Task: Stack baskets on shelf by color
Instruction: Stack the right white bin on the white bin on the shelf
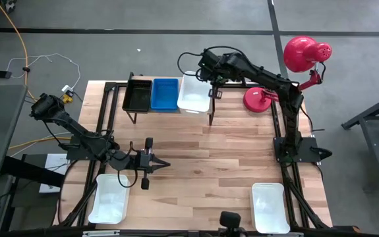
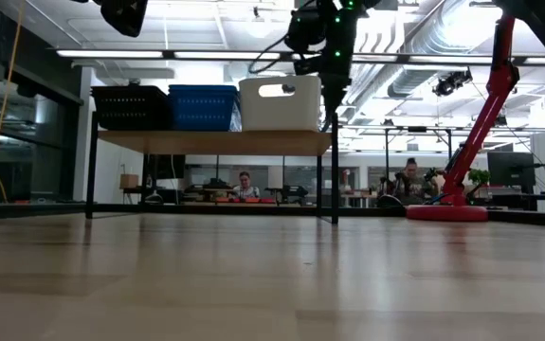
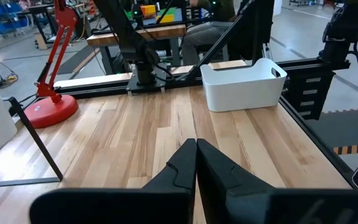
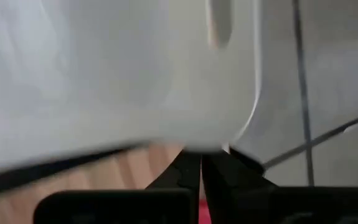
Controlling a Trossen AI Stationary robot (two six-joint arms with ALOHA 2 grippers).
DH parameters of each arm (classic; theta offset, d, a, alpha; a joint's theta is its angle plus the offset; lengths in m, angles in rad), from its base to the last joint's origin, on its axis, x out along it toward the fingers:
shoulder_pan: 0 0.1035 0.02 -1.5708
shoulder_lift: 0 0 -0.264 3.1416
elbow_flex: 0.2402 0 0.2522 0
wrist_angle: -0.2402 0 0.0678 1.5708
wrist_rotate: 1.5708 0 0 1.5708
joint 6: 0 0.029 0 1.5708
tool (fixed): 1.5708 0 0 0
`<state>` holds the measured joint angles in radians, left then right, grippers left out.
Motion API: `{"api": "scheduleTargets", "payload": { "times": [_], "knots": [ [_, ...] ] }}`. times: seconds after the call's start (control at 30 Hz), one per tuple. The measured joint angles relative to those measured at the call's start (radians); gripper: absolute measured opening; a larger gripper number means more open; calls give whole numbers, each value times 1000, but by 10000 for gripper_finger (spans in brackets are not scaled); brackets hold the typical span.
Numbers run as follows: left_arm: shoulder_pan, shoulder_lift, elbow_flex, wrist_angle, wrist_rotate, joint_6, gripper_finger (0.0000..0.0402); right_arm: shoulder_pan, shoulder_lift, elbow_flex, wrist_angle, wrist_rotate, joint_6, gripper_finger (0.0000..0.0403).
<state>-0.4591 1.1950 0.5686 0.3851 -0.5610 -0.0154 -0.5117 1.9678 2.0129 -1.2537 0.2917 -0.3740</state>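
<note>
Now your right gripper [image 1: 210,89] pinched shut, empty, at white basket [image 1: 194,92] on shelf [image 2: 215,142]; left gripper [image 1: 165,163] closed, well off shelf.

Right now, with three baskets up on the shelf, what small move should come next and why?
Probably lift the right tool clear: it is shut beside the white basket on the shelf, gripping nothing visible. Two white baskets remain on the table.

Two matte black jointed arms; left claw [image 1: 155,164] with wedge-shaped fingers; right claw [image 1: 213,91] trailing looped black cables.
</note>
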Motion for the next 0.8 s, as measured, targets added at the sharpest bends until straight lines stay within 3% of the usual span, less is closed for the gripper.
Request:
{"api": "scheduleTargets", "payload": {
  "times": [0.33, 0.5, 0.57, 0.7, 0.8],
  "knots": [
    [0, 0, 0, 0, 0, 0, 0, 1, 0, 0, 110, 2, -70, 0],
    [0, 0, 0, 0, -1, 0, 0, 2, -6, 0, 39, 101, -66, 0],
    [0, 0, 0, 0, -1, 0, 0, 2, -28, 0, -26, 83, -16, 0],
    [0, 0, 0, -7, 0, 0, 0, 8, -118, 0, -129, -58, 112, 0],
    [0, 0, 0, -8, 0, 0, 0, 73, -214, -44, -130, -54, 170, 0]
  ]
}}
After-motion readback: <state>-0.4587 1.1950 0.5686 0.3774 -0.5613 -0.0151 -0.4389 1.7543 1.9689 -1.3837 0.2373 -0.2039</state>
